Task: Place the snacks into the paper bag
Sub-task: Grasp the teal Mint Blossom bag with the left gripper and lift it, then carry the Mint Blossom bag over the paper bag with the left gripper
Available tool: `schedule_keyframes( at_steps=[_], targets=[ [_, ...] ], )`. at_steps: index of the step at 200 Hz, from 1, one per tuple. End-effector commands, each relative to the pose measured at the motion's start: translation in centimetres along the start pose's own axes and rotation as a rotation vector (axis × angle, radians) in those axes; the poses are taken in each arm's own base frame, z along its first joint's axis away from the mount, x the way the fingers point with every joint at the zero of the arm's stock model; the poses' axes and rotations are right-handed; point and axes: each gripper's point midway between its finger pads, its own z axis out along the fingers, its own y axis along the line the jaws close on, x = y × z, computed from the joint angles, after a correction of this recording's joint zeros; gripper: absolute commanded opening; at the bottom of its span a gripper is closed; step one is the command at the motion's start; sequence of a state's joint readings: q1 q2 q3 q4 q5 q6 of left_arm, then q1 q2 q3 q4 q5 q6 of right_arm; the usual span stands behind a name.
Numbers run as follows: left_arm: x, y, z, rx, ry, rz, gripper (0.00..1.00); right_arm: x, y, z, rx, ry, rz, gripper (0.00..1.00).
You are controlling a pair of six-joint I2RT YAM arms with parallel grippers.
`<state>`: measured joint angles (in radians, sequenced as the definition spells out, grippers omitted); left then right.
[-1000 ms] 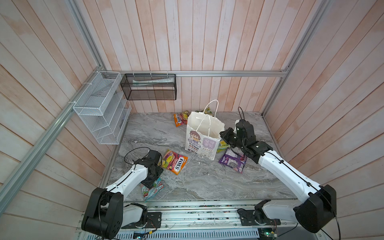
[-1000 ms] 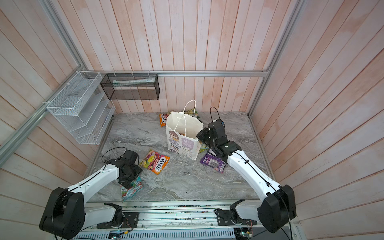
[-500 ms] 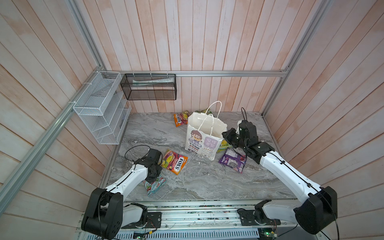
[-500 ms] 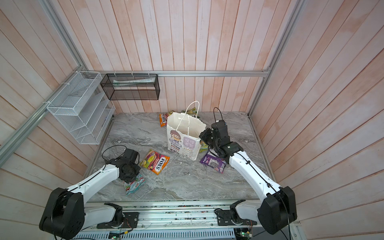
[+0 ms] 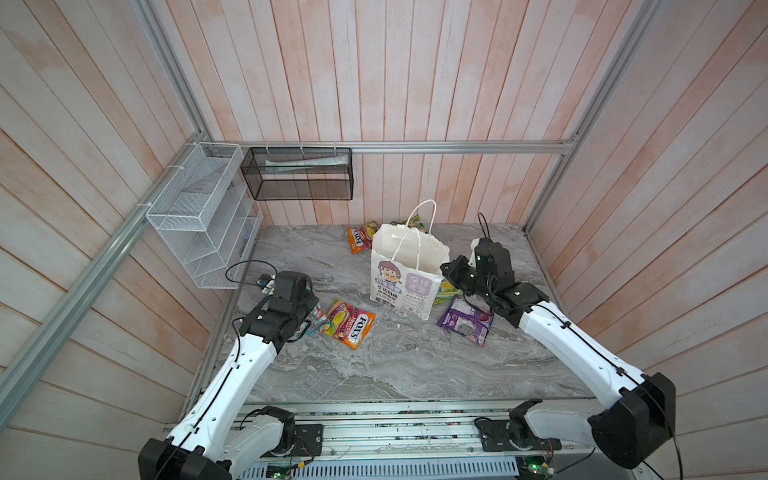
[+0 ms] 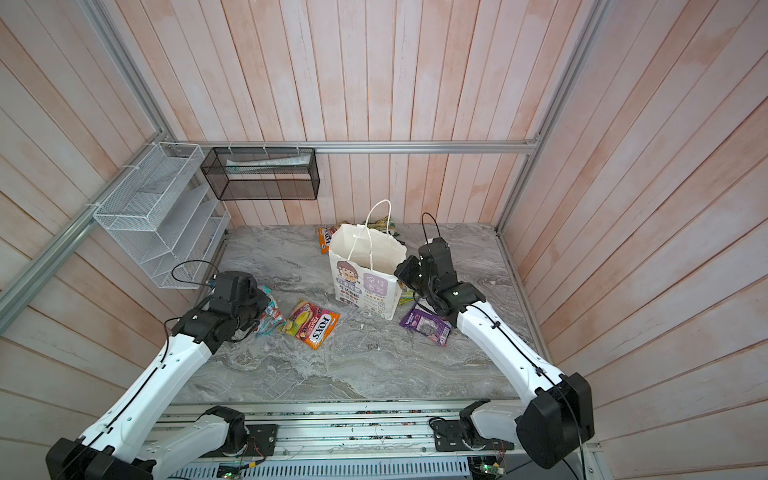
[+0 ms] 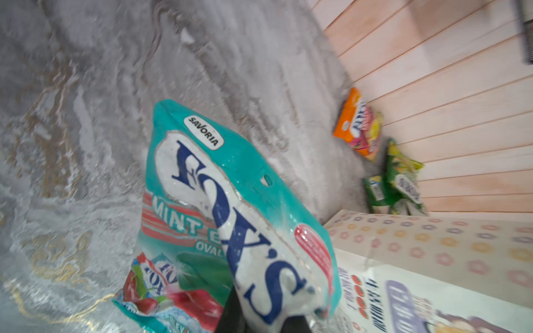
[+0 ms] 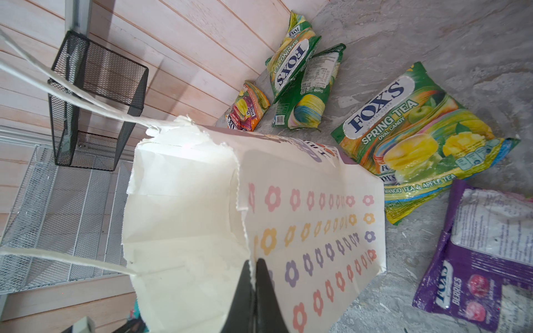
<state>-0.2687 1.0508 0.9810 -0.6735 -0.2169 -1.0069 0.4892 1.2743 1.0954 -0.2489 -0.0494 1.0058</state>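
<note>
Near the desk's (image 5: 374, 370) left edge, your left gripper (image 7: 262, 318) held the teal packet (image 7: 230, 201) by one end; it looked light, slick, floppy. Your right gripper (image 8: 254, 265) pinched the paper bag (image 5: 399, 286) at its rim

Both top views were bright and evenly lit, with soft shadows on the marble tabletop (image 5: 395, 361). The left wrist view was motion-blurred across the tabletop and the paper bag (image 7: 432, 245); the teal mint packet (image 7: 230, 201) carried glare specks. The right wrist view was sharp, wide-angle stretched at its edges.
</note>
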Motion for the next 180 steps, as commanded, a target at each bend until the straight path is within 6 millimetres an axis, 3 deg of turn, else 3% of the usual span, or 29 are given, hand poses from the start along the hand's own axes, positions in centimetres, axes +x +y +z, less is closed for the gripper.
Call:
schedule_keyframes(
  at_steps=[1, 47, 86, 133, 180],
  targets=[
    [-3.7, -5.2, -2.8, 0.159, -0.096, 0.086, 0.08, -0.8, 0.9, -0.3, 0.006, -0.036, -0.031, 0.00],
    [-8.1, -13.7, -7.2, 0.437, -0.169, 0.029, 0.07, 0.2, 1.1, 0.1, 0.017, -0.028, -0.041, 0.00],
    [-10.2, -19.2, -8.7, 0.616, -0.171, -0.073, 0.05, 0.7, 1.4, 0.3, 0.017, -0.021, -0.046, 0.00],
    [-9.1, -26.5, -9.1, 0.858, -0.072, -0.161, 0.04, 0.9, 1.4, 0.3, 0.025, -0.025, -0.051, 0.00],
    [-7.4, -33.0, -11.1, 1.009, -0.050, -0.152, 0.03, 1.3, 1.9, 0.1, 0.020, -0.022, -0.058, 0.00]
  ],
)
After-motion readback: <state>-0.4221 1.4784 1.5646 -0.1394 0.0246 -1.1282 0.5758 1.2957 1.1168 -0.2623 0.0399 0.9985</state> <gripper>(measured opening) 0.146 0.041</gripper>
